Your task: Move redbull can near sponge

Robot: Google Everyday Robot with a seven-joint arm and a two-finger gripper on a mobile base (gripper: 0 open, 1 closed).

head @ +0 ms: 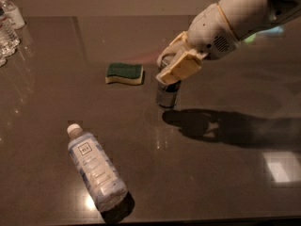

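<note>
My pincer point(169, 73) at table centre, reaching in from far right, clenched on top of redbull can point(167, 95). Can upright, lower body showing below pads; cannot tell whether base touches table point(225, 182) or hangs just above. Sponge point(124, 73) lies flat just left of can, green side up, small gap between them. Clear water bottle point(97, 169) on its side near left, white cap pointing far, well apart from can. More bottles point(7, 23) standing at far left edge.
</note>
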